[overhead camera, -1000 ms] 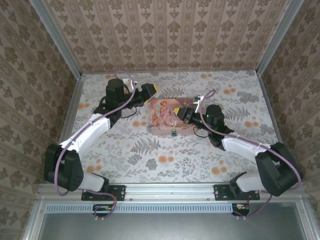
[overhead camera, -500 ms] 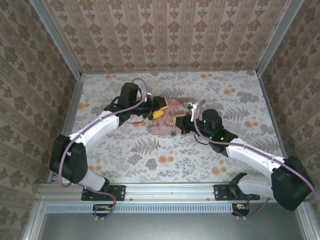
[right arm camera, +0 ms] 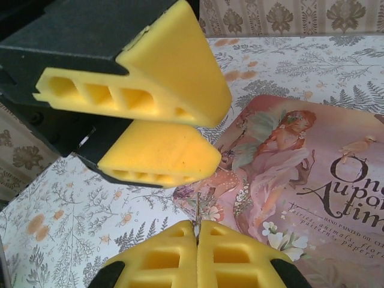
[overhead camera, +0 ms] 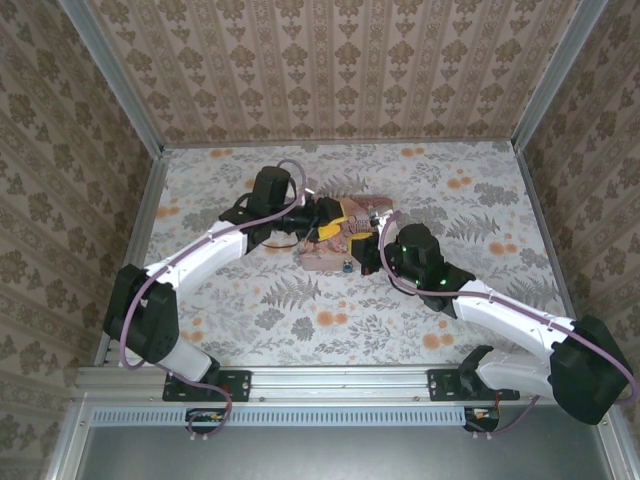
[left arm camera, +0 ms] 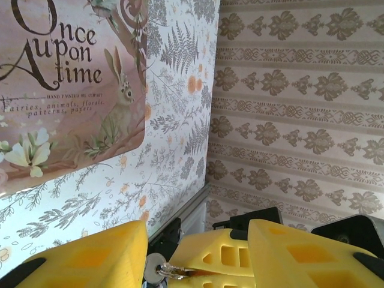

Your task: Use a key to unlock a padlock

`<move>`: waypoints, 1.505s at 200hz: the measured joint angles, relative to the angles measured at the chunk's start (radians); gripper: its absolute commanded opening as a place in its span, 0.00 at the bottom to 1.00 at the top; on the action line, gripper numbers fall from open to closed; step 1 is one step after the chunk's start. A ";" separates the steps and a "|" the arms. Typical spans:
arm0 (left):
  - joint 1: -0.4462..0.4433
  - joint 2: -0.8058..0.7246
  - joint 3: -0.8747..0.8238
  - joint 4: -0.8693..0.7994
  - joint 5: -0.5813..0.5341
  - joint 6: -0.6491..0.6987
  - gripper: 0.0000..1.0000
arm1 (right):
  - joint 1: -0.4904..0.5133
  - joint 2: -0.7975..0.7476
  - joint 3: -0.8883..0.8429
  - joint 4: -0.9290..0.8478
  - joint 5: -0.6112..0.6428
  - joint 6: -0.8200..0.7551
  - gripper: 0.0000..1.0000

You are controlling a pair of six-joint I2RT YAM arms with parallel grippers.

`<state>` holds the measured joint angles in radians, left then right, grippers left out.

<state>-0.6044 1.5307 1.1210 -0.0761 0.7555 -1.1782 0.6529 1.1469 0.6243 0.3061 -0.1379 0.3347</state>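
Above pink tin [right arm camera: 300, 180]: my right claw [right arm camera: 197, 231] pressed together, pinching key [right arm camera: 197, 210], thin blade poking toward 12 o'clock, likely offered for regrip. My left claw [left arm camera: 198, 252], jaws spread, hangs at 11 o'clock from key, gripping nothing I can see. Tiny padlock [overhead camera: 347, 266] waits by tin's 6 o'clock edge in top view, apart from both claws; lock not yet approached.

You're looking at a tabletop [overhead camera: 300, 330] covered in a fern-and-flower print, boxed in by three walls [overhead camera: 340, 70] of beige damask wallpaper, with aluminium rails [overhead camera: 340, 378] along its edges.
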 measured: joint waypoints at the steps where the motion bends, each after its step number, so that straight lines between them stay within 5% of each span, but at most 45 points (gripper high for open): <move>1: -0.001 0.000 0.000 0.000 0.000 0.000 0.48 | 0.000 0.000 0.000 0.000 0.000 0.000 0.00; 89: -0.019 0.023 0.000 0.000 -0.004 -0.020 0.33 | 0.062 0.000 0.050 -0.042 0.086 -0.072 0.00; 197: -0.024 0.024 0.000 0.001 -0.004 -0.028 0.25 | 0.121 0.042 0.084 -0.087 0.262 -0.153 0.00; 301: -0.024 0.028 0.000 0.002 -0.006 -0.028 0.18 | 0.133 0.046 0.090 -0.088 0.296 -0.164 0.00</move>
<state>-0.6289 1.5589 1.1213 -0.0746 0.7498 -1.2060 0.7856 1.1927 0.7139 0.2184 0.1585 0.1703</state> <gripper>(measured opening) 0.189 0.067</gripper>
